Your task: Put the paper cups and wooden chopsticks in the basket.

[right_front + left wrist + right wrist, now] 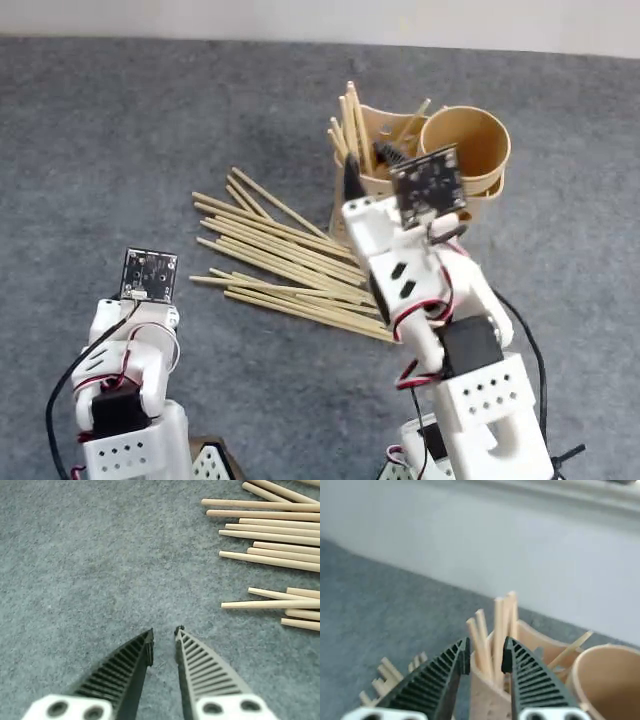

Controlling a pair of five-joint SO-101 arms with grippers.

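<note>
Chopsticks [285, 265]: loose pile flat on the grey table [100, 150], between the arms.
Basket [385, 120]: far side, several sticks upright inside; paper cups inside it.
Right tool [485, 660]: narrowly parted, empty, close before the basket's sticks.
Left tool [164, 632]: narrowly parted, empty, over bare table near stick ends.

High camera overhead, looking down; wrist cameras close, low; chopsticks [290, 270] [270, 535] [380, 680] shared.

Materials and surfaces
The chopsticks [310, 275] are pale matt wood, the cups [465, 145] smooth tan paper, the table cover [100, 150] rough grey cloth.
</note>
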